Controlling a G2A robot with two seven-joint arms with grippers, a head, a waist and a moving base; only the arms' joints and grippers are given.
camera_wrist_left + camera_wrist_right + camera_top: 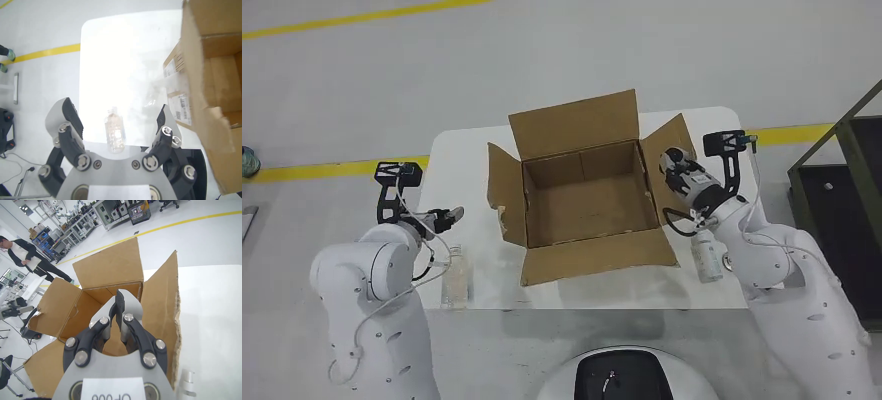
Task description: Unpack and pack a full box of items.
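Corrugated cardboard box (587, 200) gapes near clear, seemingly plastic bottle (114, 132).

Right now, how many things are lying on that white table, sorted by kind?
Cardboard box, flaps open: 1
Bottles: 2, a clear bottle and a white bottle
Total: 3
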